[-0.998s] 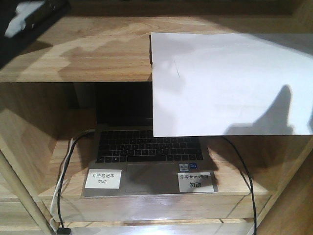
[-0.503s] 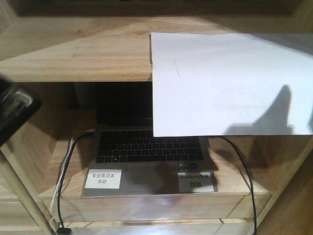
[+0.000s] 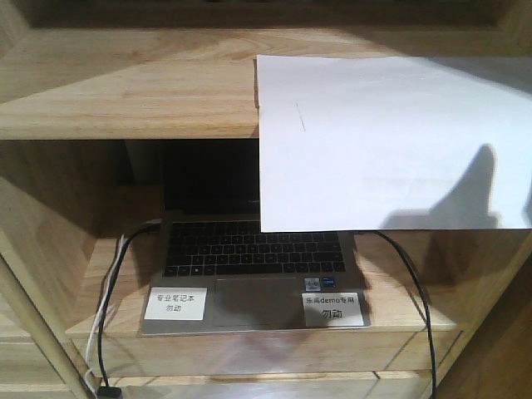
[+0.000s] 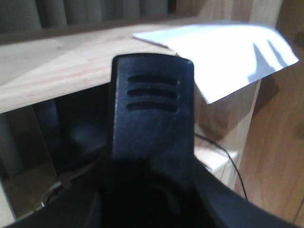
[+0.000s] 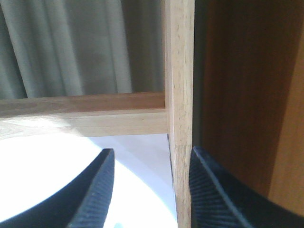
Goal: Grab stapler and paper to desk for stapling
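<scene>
You face a wooden shelf (image 3: 125, 100). The paper (image 3: 391, 141) lies on its top board and hangs over the front edge, above a laptop (image 3: 253, 274). That leaves a loose edge that should be easy to pinch. Your right gripper (image 5: 152, 154) faces the paper's right edge, jaws apart, and the shelf post (image 5: 179, 71) shows between them. A black shape (image 4: 152, 109) fills the left wrist view. You cannot tell whether the left jaws are together, or whether that shape is the stapler.
</scene>
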`<state>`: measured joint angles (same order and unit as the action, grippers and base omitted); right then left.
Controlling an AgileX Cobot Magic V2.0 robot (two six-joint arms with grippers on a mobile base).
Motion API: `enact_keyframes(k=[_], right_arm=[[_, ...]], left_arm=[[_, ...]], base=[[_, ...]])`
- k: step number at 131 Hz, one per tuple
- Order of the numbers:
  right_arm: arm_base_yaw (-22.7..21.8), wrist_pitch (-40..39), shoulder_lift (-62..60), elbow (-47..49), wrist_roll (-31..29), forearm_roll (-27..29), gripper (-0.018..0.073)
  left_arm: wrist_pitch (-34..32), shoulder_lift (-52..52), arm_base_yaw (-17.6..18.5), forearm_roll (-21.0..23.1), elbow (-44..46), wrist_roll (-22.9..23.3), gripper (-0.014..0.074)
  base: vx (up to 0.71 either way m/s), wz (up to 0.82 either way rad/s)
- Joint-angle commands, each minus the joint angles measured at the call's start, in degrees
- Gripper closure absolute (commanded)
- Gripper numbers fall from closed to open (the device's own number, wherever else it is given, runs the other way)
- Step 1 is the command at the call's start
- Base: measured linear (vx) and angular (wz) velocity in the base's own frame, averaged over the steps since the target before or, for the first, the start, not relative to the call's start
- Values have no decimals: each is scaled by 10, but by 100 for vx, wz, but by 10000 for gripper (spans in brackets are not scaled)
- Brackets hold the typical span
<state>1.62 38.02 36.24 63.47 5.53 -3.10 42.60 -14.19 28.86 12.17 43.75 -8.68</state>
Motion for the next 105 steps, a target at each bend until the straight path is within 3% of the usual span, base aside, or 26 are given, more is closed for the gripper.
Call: enact_keyframes(k=[1, 105], right_arm=[[-4, -41, 5, 15, 0, -4, 218], [-4, -41, 5, 15, 0, -4, 218]], left_arm=[[-65, 14, 2, 13, 8, 0, 603], [-57, 22, 2, 9, 6, 0, 603]], base=[[0, 0], [0, 0]])
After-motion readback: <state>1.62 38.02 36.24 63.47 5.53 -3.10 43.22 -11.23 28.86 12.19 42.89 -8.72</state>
